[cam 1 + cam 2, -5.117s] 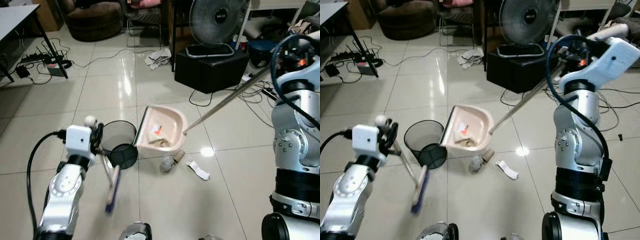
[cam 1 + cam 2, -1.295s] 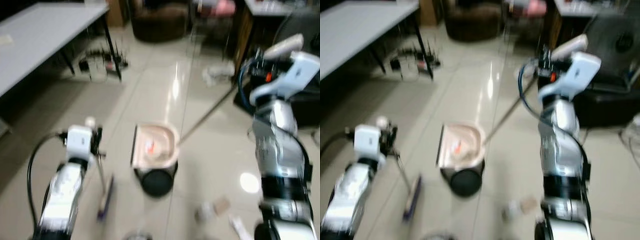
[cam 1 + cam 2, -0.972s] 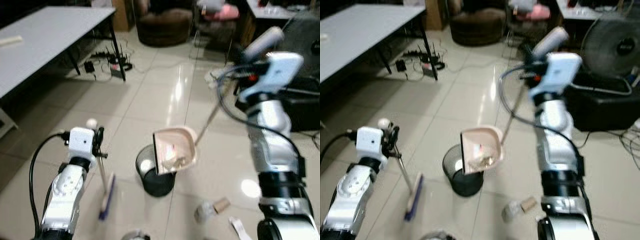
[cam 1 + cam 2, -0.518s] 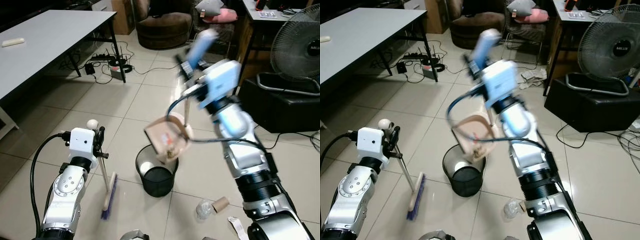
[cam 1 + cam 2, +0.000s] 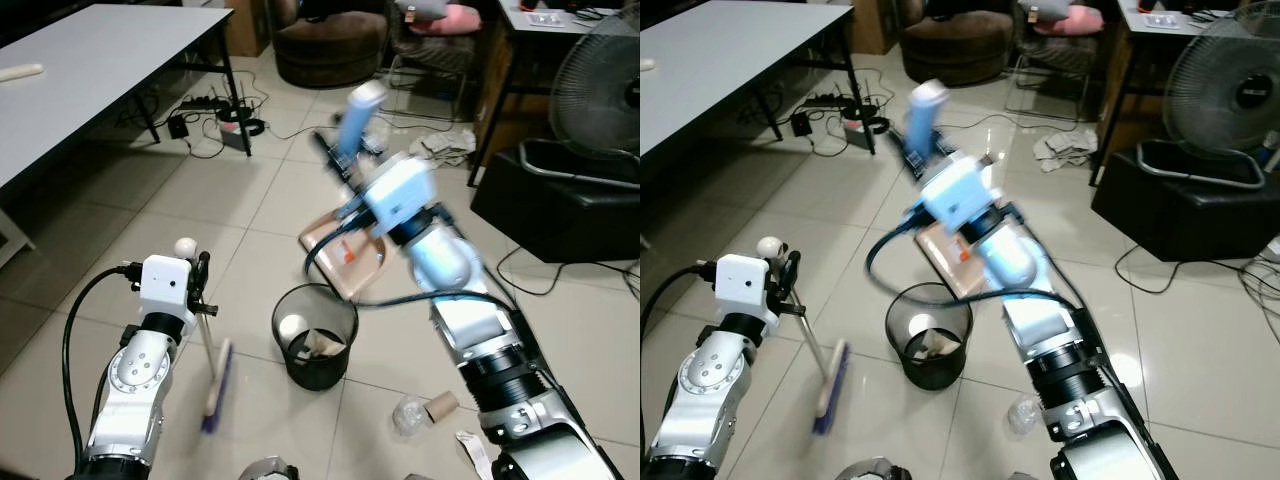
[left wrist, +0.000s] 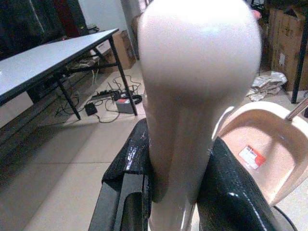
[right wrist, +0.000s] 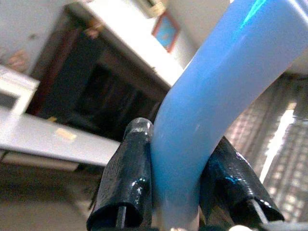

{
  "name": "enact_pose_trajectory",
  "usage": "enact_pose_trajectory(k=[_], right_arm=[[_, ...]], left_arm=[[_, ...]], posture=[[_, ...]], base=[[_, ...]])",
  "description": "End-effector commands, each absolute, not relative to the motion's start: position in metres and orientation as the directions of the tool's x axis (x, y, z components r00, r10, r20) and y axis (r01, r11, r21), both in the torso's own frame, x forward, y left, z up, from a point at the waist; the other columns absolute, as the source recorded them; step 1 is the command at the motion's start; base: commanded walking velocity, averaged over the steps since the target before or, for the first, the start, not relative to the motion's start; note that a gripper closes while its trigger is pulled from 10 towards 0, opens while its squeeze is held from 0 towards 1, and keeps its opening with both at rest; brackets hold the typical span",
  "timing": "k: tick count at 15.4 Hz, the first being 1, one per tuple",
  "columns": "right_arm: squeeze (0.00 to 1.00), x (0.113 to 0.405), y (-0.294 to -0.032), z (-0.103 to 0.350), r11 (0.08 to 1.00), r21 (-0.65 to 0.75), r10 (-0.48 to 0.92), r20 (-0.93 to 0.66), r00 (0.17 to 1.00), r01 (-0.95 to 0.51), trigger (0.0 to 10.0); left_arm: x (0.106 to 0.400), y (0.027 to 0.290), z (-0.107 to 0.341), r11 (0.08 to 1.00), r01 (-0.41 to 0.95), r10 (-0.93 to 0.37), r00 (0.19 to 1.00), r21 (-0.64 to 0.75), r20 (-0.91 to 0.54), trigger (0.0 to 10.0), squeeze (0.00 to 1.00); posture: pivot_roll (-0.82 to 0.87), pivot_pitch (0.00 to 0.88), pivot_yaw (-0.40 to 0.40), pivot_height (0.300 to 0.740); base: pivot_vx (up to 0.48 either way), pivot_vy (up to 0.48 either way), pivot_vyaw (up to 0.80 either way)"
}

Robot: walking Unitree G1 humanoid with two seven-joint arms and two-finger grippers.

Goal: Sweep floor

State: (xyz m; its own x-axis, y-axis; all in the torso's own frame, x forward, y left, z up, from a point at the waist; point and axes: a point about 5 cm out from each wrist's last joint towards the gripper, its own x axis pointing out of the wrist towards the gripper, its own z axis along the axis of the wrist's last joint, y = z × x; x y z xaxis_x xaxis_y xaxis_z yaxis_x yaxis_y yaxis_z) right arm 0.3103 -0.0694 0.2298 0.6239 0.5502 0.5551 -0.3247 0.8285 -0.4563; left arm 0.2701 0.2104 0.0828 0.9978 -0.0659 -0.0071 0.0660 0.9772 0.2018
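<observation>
We look down on a glossy tiled floor (image 5: pixel 120 240) in a cluttered room. Our left claw (image 6: pixel 175 192) is clamped on the cream rounded handle tip of a short broom (image 5: pixel 212 375), whose thin metal shaft slants down from the white wrist block to a purple-bristled head touching the floor on our left side. Our right claw (image 7: pixel 168 192) is clamped on the light blue handle grip (image 5: pixel 358 118) of a long-handled dustpan; the grip sticks up above the raised right arm, which reaches across the middle of the scene. The beige plastic dustpan scoop (image 5: pixel 347 262) with a red label inside is tilted steeply just above and behind a round black wire-mesh wastebasket (image 5: pixel 314 350), which stands on the floor between our two arms. Inside the wastebasket lie crumpled brownish scraps. On the floor near our right foot, beside the wastebasket, rest a crushed clear plastic bottle (image 5: pixel 407 415), a brown cardboard tube (image 5: pixel 439 406) touching or nearly touching it, and a white paper strip (image 5: pixel 470 452) a little farther right. A grey table (image 5: pixel 90 60) stands at far left, with a tangle of cables and a power strip (image 5: pixel 215 115) on the floor under it. A standing fan (image 5: pixel 600 70) sits on a black box (image 5: pixel 560 205) at far right.
</observation>
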Motion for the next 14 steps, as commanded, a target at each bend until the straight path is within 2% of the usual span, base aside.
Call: enact_pose_trajectory(k=[1, 2, 3, 5, 6, 8, 10, 14], right_arm=[[0.0, 0.304, -0.087, 0.267, 0.88, -0.438, 0.46, 0.692, 0.557, -0.184, 10.0], [0.0, 0.305, -0.092, 0.271, 0.887, -0.437, 0.44, 0.702, 0.56, -0.149, 10.0], [0.0, 0.309, -0.109, 0.279, 0.893, -0.448, 0.378, 0.709, 0.596, -0.033, 10.0], [0.0, 0.32, -0.151, 0.275, 0.894, -0.427, 0.21, 0.667, 0.715, 0.135, 10.0], [0.0, 0.32, -0.179, 0.263, 0.92, -0.336, 0.059, 0.628, 0.776, 0.201, 10.0], [0.0, 0.316, -0.206, 0.236, 0.935, -0.221, -0.119, 0.54, 0.833, 0.277, 10.0], [0.0, 0.31, -0.217, 0.211, 0.921, -0.228, -0.187, 0.453, 0.872, 0.316, 10.0], [0.0, 0.301, -0.218, 0.193, 0.921, -0.218, -0.225, 0.38, 0.897, 0.324, 10.0]], left_arm=[[0.273, 0.209, 0.085, 0.973, 0.093, -0.096, 0.995, 0.213, 0.002, 10.0, 0.0], [0.272, 0.207, 0.083, 0.971, 0.109, -0.109, 0.994, 0.214, -0.012, 10.0, 0.0], [0.272, 0.203, 0.079, 0.964, 0.153, -0.15, 0.988, 0.215, -0.03, 10.0, 0.0], [0.274, 0.196, 0.076, 0.953, 0.217, -0.211, 0.976, 0.211, -0.053, 10.0, 0.0], [0.276, 0.192, 0.077, 0.951, 0.23, -0.225, 0.973, 0.208, -0.046, 10.0, 0.0], [0.279, 0.188, 0.079, 0.95, 0.236, -0.232, 0.972, 0.204, -0.045, 10.0, 0.0], [0.28, 0.186, 0.078, 0.951, 0.244, -0.239, 0.97, 0.192, -0.05, 10.0, 0.0], [0.27, 0.187, 0.074, 0.942, 0.276, -0.266, 0.961, 0.193, -0.075, 10.0, 0.0]], posture=[[0.01, 0.0, 0.093, 0.74], [0.0, 0.0, 0.094, 0.74], [-0.01, 0.0, 0.1, 0.74], [-0.02, 0.0, 0.102, 0.74], [-0.02, 0.001, 0.099, 0.74], [-0.02, 0.012, 0.096, 0.74], [-0.02, 0.016, 0.095, 0.74], [-0.02, 0.023, 0.089, 0.74]], base=[[0.0, 0.0, 0.0], [0.0, 0.0, 0.0], [0.0, 0.0, 0.0], [0.0, 0.0, 0.0], [0.0, 0.0, 0.0], [0.0, 0.0, 0.0], [0.0, 0.0, 0.0], [0.0, 0.0, 0.0]])
